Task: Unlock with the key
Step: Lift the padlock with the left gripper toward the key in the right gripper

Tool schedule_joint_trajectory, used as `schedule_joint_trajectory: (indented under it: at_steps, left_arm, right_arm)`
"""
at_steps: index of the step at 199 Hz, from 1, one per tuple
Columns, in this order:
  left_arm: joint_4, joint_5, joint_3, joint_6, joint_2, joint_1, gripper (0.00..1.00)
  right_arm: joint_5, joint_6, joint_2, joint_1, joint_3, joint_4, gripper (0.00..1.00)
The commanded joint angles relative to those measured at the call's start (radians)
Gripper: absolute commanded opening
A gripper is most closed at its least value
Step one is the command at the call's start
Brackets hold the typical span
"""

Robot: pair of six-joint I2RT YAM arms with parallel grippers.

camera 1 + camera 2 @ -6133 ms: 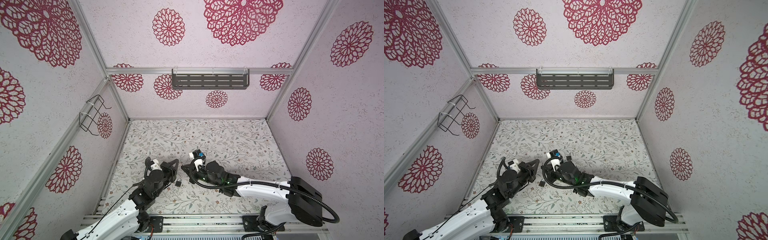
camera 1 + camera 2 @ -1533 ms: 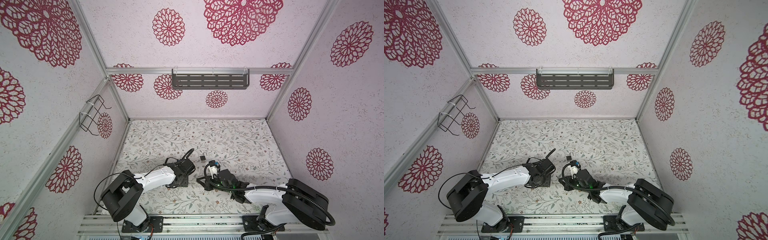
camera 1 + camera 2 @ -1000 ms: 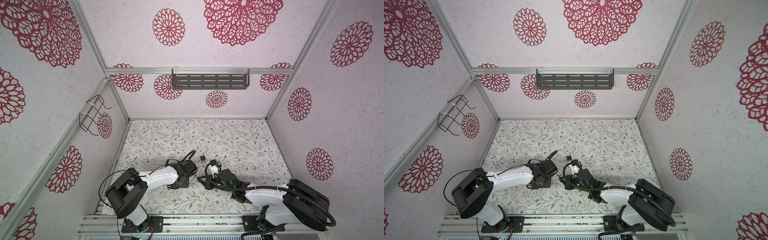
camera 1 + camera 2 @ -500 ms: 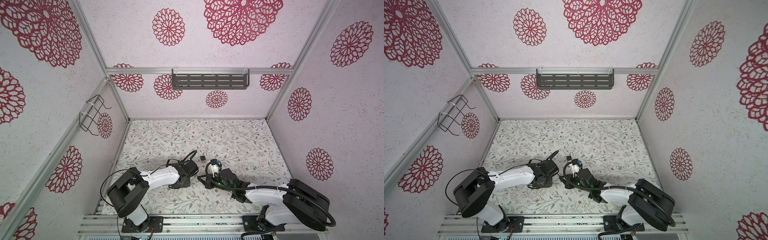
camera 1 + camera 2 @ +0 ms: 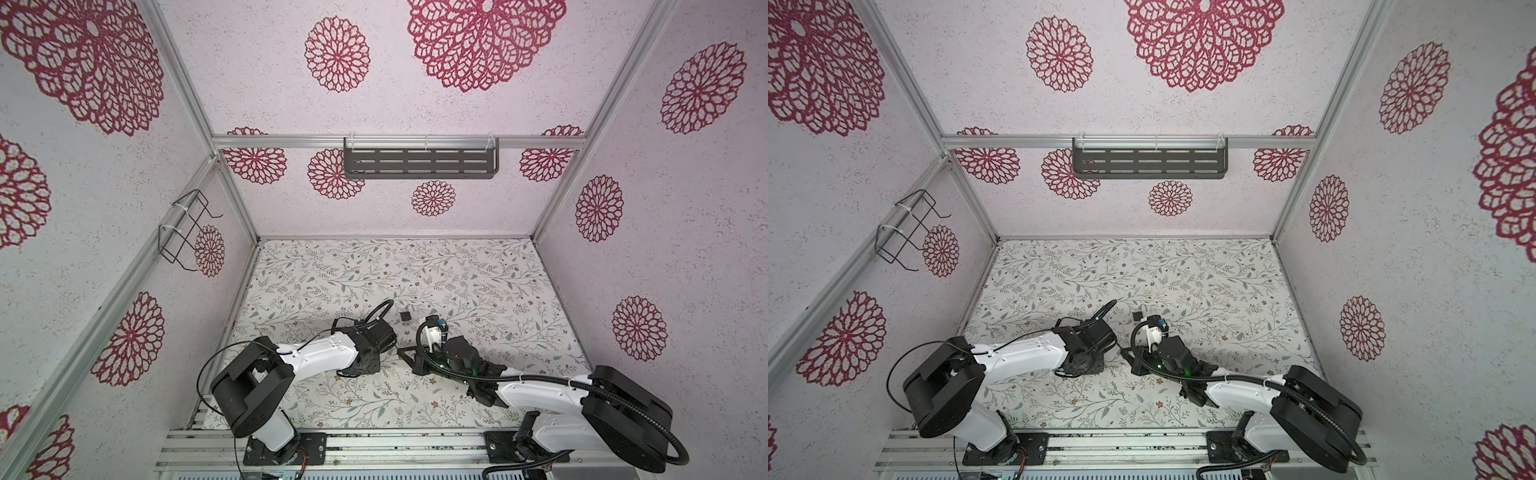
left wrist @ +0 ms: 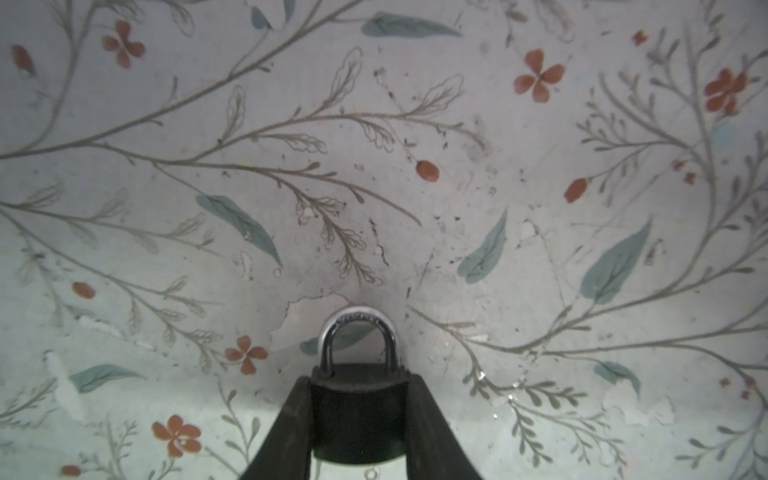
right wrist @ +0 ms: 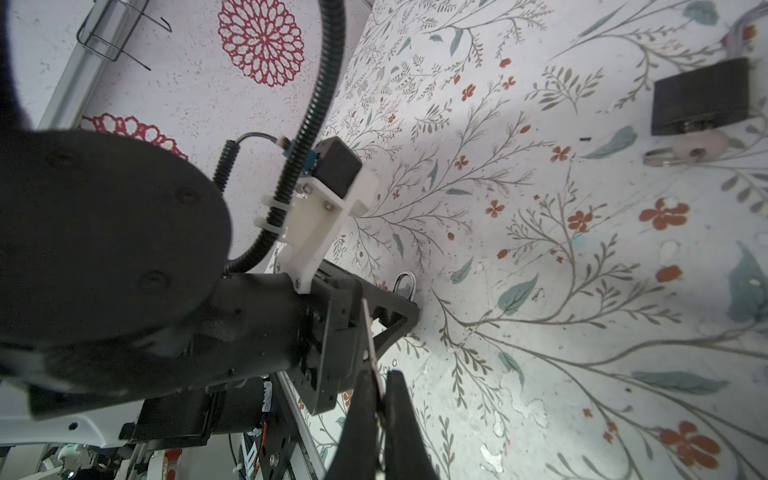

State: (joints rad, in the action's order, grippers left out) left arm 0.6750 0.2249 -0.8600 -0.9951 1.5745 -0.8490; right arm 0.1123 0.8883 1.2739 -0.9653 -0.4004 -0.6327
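Note:
In the left wrist view a black padlock [image 6: 357,409] with a closed silver shackle sits between my left gripper's [image 6: 358,386] two fingers, which are shut on its body. The shackle points sideways, close to the table. In a top view the left gripper [image 5: 368,365] stands near the table's front middle. My right gripper [image 7: 380,378] is shut on a thin metal key [image 7: 368,328], seen edge-on. The key's blade sticks out toward the left gripper [image 7: 409,299], a short way from it. In both top views the right gripper [image 5: 406,355] [image 5: 1129,357] is just right of the left one.
A second black padlock [image 7: 700,97] lies farther back on the floral table [image 5: 478,291], with a pink-headed key [image 7: 698,145] and ring in it. It shows as a small dark block [image 5: 405,316] [image 5: 1136,316]. A wire rack [image 5: 185,232] and a shelf [image 5: 419,162] hang on the walls.
My left gripper's fingers have closed in on the padlock, and the left arm has crept slightly toward the right gripper. The right arm and its key have moved down and to the right.

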Motion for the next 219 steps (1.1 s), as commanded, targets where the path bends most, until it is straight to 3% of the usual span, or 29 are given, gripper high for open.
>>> schedule_joint_trajectory:
  at_steps: [1,51,100,165,219]
  left_arm:
    - [-0.024,0.034,-0.042,-0.049,-0.074,-0.005,0.02]
    - [-0.087,0.047,-0.05,-0.137,-0.205,0.027,0.0]
    - [-0.115,0.097,-0.088,-0.206,-0.319,0.038,0.0]
    - [-0.17,0.101,-0.079,-0.344,-0.396,0.035,0.0]
    - [-0.18,0.124,-0.062,-0.369,-0.425,0.028,0.0]
  right_arm:
    - [-0.07,-0.001,-0.049,-0.008,-0.023,0.032,0.0]
    - [-0.229,-0.014,-0.082,-0.084,-0.028,0.048,0.0]
    - [-0.34,-0.023,-0.024,-0.163,-0.047,-0.023,0.0]
    - [-0.441,-0.042,0.088,-0.233,-0.124,-0.155,0.0]
    - [-0.507,-0.066,0.145,-0.27,-0.178,-0.213,0.0]
